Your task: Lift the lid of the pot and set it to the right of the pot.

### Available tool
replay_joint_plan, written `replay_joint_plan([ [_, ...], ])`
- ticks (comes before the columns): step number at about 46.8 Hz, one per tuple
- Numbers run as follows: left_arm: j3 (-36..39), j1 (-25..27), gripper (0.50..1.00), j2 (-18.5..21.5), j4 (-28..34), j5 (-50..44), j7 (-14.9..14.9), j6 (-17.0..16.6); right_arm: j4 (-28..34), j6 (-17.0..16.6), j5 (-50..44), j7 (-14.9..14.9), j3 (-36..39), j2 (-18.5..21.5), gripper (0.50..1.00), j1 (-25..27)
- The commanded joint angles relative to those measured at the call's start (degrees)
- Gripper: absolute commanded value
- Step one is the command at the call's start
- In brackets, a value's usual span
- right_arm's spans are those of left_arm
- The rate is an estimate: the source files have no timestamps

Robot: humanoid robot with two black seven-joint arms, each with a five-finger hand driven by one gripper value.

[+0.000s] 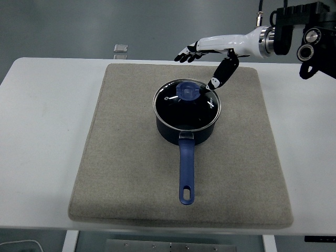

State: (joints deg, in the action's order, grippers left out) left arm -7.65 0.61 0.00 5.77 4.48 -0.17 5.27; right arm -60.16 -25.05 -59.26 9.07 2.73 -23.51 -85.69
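Observation:
A dark blue pot [186,126] stands on the grey mat [126,173], its long blue handle [186,173] pointing toward the near edge. A glass lid [186,103] with a blue knob [187,90] sits on the pot. My right hand [202,65], white with black fingertips, hovers above and behind the lid. Its fingers are spread and hold nothing; the thumb [220,76] hangs down just right of the knob. The left arm does not show.
The mat covers most of the white table [42,131]. A small clear object [121,49] lies at the table's far edge, left of centre. Bare mat lies to the right of the pot [252,136].

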Motion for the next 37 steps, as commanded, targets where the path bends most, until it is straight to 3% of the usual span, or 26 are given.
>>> replay_joint_plan([
  [1, 0.0, 0.0, 1.000, 0.0, -0.1, 0.0, 0.0, 0.0, 0.0, 0.0, -1.2, 0.0, 0.0, 0.3, 0.926, 0.2],
  [37, 0.0, 0.0, 1.000, 0.0, 0.0, 0.0, 0.0, 0.0, 0.7, 5.1, -4.2, -0.3, -2.2, 3.6, 0.913, 3.0],
])
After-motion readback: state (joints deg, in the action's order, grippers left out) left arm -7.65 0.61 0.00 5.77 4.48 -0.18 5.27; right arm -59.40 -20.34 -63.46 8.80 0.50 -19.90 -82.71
